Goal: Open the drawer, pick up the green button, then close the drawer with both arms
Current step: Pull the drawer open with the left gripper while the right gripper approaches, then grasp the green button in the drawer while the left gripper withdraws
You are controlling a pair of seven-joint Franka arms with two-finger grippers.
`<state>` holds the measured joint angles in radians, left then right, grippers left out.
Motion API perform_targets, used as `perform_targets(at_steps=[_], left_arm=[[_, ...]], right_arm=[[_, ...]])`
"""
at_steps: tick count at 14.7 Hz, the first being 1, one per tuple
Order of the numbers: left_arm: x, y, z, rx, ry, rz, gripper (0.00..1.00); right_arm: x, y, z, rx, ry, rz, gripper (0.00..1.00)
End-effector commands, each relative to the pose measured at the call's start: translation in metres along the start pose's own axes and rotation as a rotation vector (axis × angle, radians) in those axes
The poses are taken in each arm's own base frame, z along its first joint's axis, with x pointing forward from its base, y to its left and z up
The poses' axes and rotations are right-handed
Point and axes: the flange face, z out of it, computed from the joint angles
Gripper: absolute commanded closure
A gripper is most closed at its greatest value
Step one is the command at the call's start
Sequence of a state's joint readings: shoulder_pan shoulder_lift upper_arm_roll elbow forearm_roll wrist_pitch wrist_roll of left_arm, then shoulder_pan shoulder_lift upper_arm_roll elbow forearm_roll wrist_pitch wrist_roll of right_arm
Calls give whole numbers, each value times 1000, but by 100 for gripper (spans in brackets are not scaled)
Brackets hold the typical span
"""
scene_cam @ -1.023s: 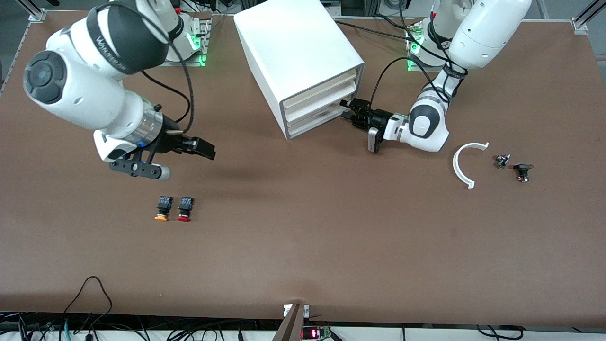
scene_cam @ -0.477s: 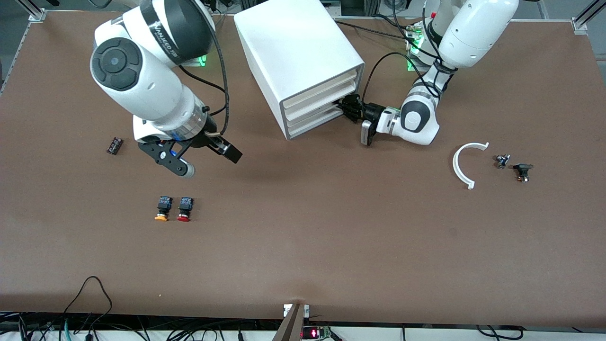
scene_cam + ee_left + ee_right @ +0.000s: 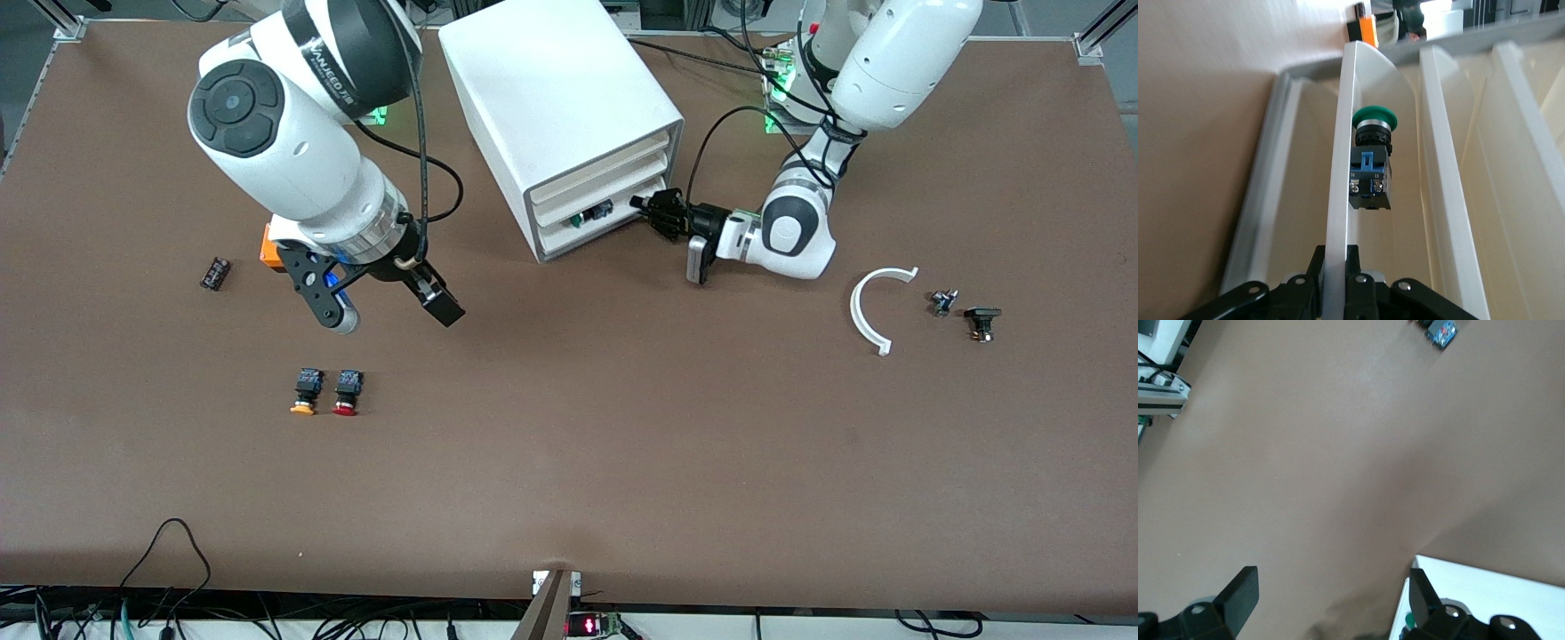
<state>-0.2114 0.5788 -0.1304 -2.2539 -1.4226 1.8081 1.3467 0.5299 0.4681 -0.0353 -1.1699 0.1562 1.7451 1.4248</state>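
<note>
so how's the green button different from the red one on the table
The green button lies inside the opened bottom drawer of the cabinet; the red button lies out on the bare table, beside an orange-capped button. The green one sits just ahead of the left gripper, which pinches the drawer front; the red one has no gripper at it. Both have black-and-blue bodies.

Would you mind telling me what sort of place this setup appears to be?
Probably a robotics lab bench: two white robot arms, right and left, bolted at a brown table, a white drawer cabinet, cables along the edge.
</note>
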Motion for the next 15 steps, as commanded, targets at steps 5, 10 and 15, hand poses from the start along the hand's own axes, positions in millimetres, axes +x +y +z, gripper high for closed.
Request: perform_targets(at_steps=[5, 10, 15], left_arm=[[72, -10, -86, 132, -21, 25, 100], [99, -12, -113, 187, -56, 27, 38], [109, 12, -137, 195, -38, 54, 0]], right_arm=[[-46, -24, 27, 65, -13, 140, 0], [-101, -34, 73, 59, -8, 174, 0], [-165, -38, 149, 44, 65, 149, 0]])
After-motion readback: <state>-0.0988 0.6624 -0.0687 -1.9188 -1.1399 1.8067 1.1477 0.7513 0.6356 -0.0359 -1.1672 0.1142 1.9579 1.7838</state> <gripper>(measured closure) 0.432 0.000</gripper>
